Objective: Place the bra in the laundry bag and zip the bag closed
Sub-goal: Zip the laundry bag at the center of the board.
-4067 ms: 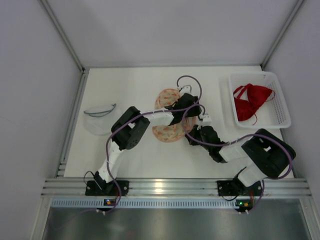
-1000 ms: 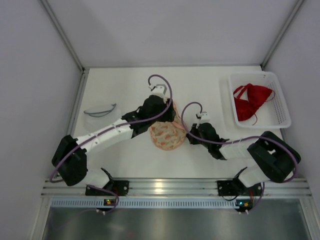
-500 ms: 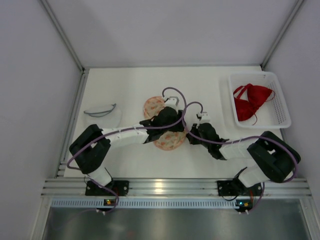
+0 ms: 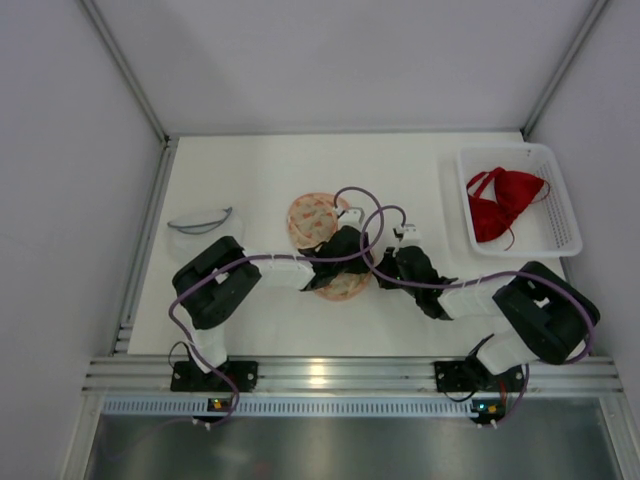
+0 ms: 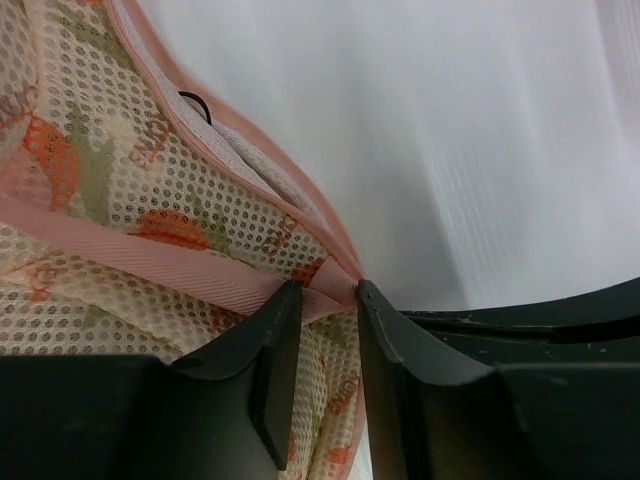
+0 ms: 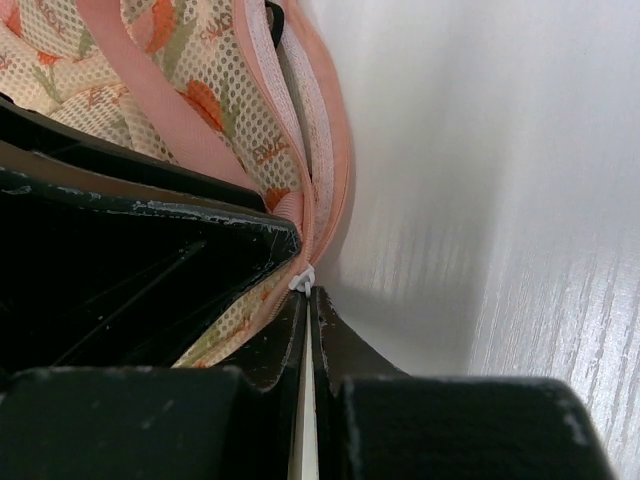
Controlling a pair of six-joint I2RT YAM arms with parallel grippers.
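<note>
**Both pincers on the bag, bra waiting in its basket**

The laundry bag [image 4: 311, 216] is soft open mesh with a peach print. It looks light and floppy, so I expect it to fold and drag wherever I tug it. I judge the firmer parts the only sensible places to take hold: the pink trim [image 5: 150, 255] sewn round the rim, and the zip pull [image 6: 303, 279]. The bag lies about the middle of the tabletop [image 4: 250, 170], slightly toward the near edge, partly covered by the pincers reaching over it.

My left pincer [image 5: 322, 295] has its fingers drawn close with a narrow gap between them, and the pink trim runs right into that gap at the tips. Whether it already bites the fabric I cannot tell. My right pincer [image 6: 305, 296] is pressed together, and the little white zip pull sits at its very tips — I take it to be pinched there, at the bag's seam on the side toward the right edge.

The bra [image 4: 503, 200] is red and limp, with thin straps that look likely to snag — I would take it by a cup or the centre bridge, not a strap. It lies in the white basket [image 4: 545, 237] at the right edge near the far right corner, well apart from both pincers and not yet in the bag.
</note>
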